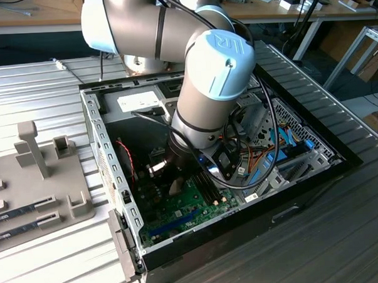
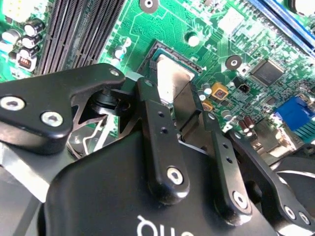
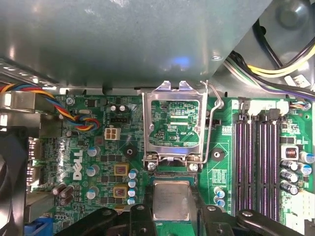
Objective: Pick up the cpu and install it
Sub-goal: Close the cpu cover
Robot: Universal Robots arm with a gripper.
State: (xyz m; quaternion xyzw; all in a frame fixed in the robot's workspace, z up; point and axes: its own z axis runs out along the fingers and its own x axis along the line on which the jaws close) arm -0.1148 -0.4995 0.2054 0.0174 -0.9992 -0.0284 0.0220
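Gripping or merely flanking, I cannot tell: the gripper (image 2: 183,105) is putting a black finger (image 2: 156,123) along each side of the cpu (image 3: 171,200), whose silver lid is lying flat over the socket (image 2: 167,54) on the green motherboard (image 3: 98,162). Judging by that, pickup and carrying are done and seating is nearly finished. Beyond the chip, the socket's load plate (image 3: 172,123) is standing open with its lever (image 3: 210,118) raised, so clamping is left. Farther out, the arm (image 1: 206,97) is reaching down into the open computer case (image 1: 108,157).

silver-grey cpu (image 3: 171,200) lid, green motherboard (image 3: 98,162), black hand (image 2: 184,105), purple memory slots (image 3: 258,147)
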